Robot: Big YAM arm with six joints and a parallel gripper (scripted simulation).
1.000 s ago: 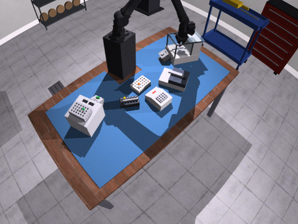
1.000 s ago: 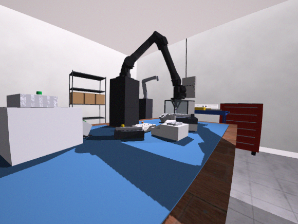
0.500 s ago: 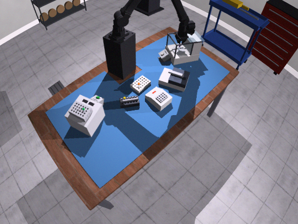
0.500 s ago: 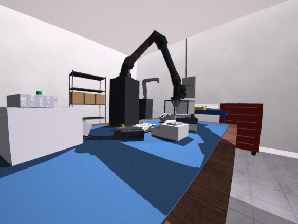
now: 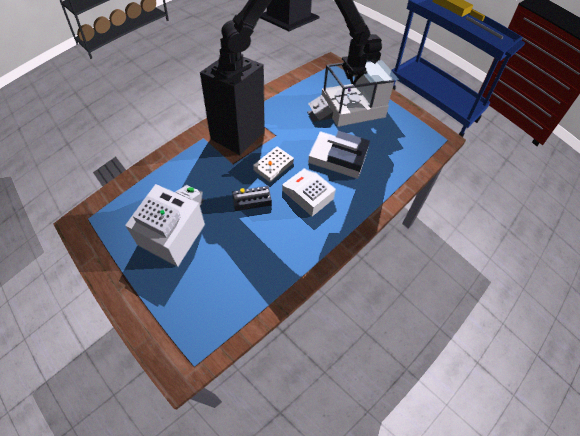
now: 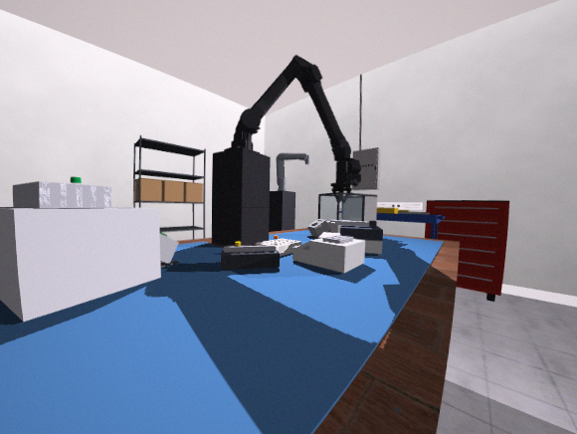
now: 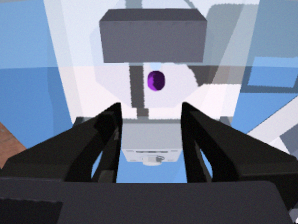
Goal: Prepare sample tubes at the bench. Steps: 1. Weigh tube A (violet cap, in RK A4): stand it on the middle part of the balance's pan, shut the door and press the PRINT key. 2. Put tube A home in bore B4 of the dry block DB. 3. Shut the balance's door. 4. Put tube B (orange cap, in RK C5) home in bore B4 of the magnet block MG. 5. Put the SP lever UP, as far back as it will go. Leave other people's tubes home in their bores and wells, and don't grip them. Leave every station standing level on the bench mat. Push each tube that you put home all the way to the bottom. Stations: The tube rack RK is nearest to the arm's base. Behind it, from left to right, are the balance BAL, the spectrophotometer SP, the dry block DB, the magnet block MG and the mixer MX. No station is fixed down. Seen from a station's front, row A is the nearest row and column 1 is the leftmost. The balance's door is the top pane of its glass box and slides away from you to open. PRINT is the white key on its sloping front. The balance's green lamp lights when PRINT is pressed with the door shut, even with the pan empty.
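Tube A (image 5: 349, 90) (image 7: 156, 80): violet-capped; upright.

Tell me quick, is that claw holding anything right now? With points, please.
The claw (image 5: 354, 80) (image 6: 341, 198) (image 7: 151, 111) is partly open and holds nothing; the violet cap (image 5: 349, 90) (image 7: 156, 80) is not between its fingers.

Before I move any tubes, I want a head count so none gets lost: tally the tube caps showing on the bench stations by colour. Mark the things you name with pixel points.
Violet cap (image 5: 349, 90) (image 7: 156, 80): 1
Orange cap (image 5: 270, 163) (image 6: 276, 237): 1
Yellow cap (image 5: 242, 190) (image 6: 238, 243): 1
Green cap (image 5: 162, 212) (image 6: 76, 179): 1
Total: 4
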